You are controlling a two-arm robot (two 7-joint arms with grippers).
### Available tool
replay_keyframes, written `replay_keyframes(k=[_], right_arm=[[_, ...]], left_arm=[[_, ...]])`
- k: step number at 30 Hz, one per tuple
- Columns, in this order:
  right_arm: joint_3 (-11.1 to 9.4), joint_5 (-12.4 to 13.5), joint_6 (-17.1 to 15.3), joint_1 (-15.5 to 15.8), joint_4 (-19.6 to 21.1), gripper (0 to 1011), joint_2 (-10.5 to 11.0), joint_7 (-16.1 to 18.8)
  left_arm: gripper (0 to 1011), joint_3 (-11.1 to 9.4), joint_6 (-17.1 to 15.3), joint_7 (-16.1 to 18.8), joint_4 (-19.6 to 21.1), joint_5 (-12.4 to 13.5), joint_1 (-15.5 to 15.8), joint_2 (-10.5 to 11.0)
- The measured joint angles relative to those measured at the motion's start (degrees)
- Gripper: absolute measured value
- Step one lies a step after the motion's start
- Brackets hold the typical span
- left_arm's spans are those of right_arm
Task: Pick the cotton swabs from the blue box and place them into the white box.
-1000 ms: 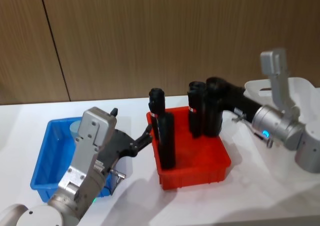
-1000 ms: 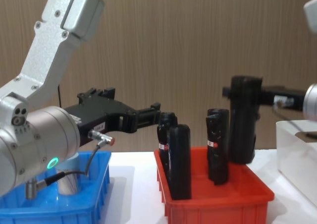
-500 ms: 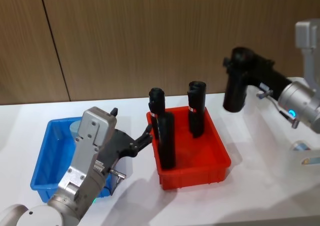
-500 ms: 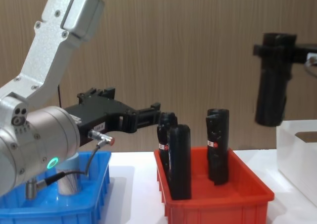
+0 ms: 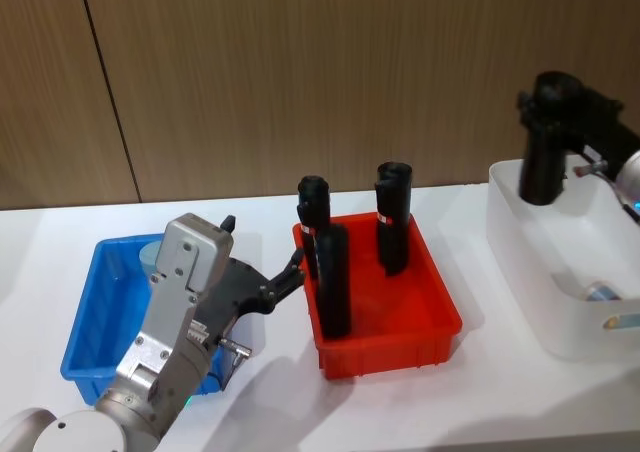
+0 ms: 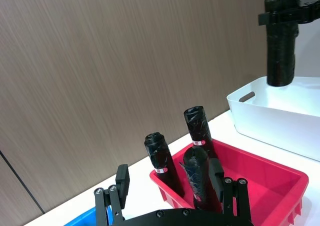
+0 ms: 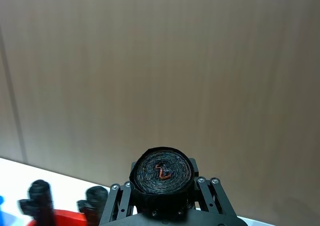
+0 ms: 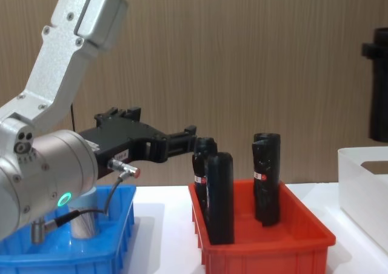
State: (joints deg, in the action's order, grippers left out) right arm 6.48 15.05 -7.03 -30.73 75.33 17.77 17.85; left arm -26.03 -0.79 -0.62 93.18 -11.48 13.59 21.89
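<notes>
One cotton swab jar (image 5: 152, 256) with a light blue-grey lid stands in the blue box (image 5: 92, 317) at the left, partly behind my left arm. My left gripper (image 5: 292, 272) hovers open between the blue box and the red bin, holding nothing. Another blue-grey lidded jar (image 5: 603, 292) lies inside the white box (image 5: 548, 272) at the right. Above the white box's back edge my right gripper (image 5: 556, 110) is shut on a tall black roll (image 5: 545, 162) that hangs upright. The right wrist view looks at the roll's end (image 7: 162, 170).
A red bin (image 5: 388, 324) sits in the middle between the two boxes, with three upright black rolls (image 5: 332, 282) in it. The wood-panel wall runs behind the white table (image 5: 420, 402).
My right gripper has lifted the black roll out of the red bin and carried it right, up over the white box. The left arm has stayed still.
</notes>
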Motion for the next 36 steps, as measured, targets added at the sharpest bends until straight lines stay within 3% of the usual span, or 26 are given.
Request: replay_keyframes(k=[7, 14, 28, 36], right_arm=[[-1.3, -1.4, -0.9, 0.0, -2.0, 527, 1.2, -2.6], [-2.2, -2.5, -1.3, -0.9, -6.5, 527, 1.9, -4.3], [-2.5, -3.1, -0.4, -4.0, -16.1, 531, 2.0, -4.4], [-2.4, -3.1, 0.7, -5.8, -20.7, 754, 1.8, -3.7]], left_arm=[[1004, 0.0, 0.0, 0.0, 0.0, 0.0, 0.0, 0.0], [1004, 0.0, 0.0, 0.0, 0.0, 0.0, 0.0, 0.0], [1004, 0.0, 0.0, 0.0, 0.0, 0.0, 0.0, 0.0], [1004, 0.0, 0.0, 0.0, 0.0, 0.0, 0.0, 0.0]])
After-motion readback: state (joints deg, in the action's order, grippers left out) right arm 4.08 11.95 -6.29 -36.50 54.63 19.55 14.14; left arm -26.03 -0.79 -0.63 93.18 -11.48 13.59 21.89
